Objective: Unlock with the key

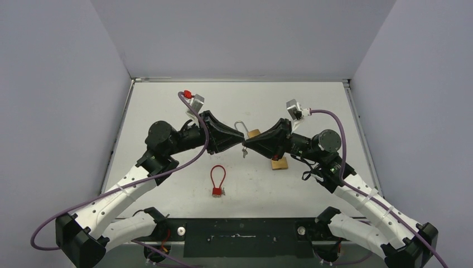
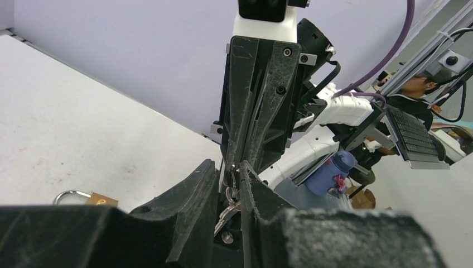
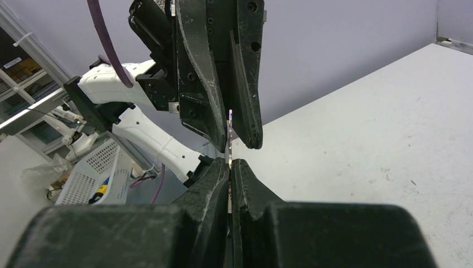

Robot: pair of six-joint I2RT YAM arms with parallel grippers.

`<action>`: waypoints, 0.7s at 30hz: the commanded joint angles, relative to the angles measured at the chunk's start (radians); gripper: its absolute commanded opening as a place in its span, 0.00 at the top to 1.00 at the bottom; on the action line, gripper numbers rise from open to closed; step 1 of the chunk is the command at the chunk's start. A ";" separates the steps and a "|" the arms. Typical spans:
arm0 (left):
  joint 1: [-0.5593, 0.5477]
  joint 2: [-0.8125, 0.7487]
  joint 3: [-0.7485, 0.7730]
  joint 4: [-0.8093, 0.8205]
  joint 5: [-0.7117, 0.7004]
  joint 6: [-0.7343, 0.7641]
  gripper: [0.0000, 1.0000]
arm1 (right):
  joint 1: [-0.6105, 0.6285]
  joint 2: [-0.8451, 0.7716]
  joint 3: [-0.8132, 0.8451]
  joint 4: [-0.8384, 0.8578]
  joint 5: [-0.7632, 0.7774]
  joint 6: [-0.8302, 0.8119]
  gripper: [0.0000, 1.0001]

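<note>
Brass padlock (image 1: 254, 134), red lock (image 1: 217, 181) nearby, right gripper (image 3: 230, 166) pinching key (image 3: 230, 127), left gripper (image 1: 240, 140) ajar

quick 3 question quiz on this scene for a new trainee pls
1. True or false: the left gripper is holding the red cable lock.
2. Which gripper is clamped on the key? A) left gripper B) right gripper C) neither
3. How many brass padlocks show in the top view?

Key
1. False: the cable lock lies on the table, apart from both grippers.
2. B: its fingers are shut on the blade, while the left gripper's fingers stand slightly apart around it.
3. Two: one just behind the meeting grippers, one under the right arm.
</note>
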 commanded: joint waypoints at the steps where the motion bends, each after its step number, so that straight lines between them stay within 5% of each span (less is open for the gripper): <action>1: 0.005 0.012 -0.005 0.084 0.029 -0.015 0.83 | 0.003 0.013 0.014 0.080 -0.025 0.010 1.00; 6: 0.005 0.016 -0.019 0.138 0.042 -0.028 1.00 | 0.003 0.021 0.018 0.084 -0.039 0.017 1.00; 9: 0.006 0.009 -0.030 0.154 0.030 -0.027 1.00 | 0.003 0.023 0.021 0.081 -0.045 0.022 1.00; 12: 0.005 0.003 -0.036 0.169 0.025 -0.027 1.00 | 0.003 0.027 0.020 0.077 -0.038 0.033 0.76; 15: 0.005 0.003 -0.036 0.170 0.026 -0.027 1.00 | 0.003 0.037 0.021 0.084 -0.041 0.040 0.67; 21: 0.006 0.002 -0.038 0.174 0.031 -0.028 1.00 | 0.003 0.047 0.020 0.102 -0.042 0.047 0.74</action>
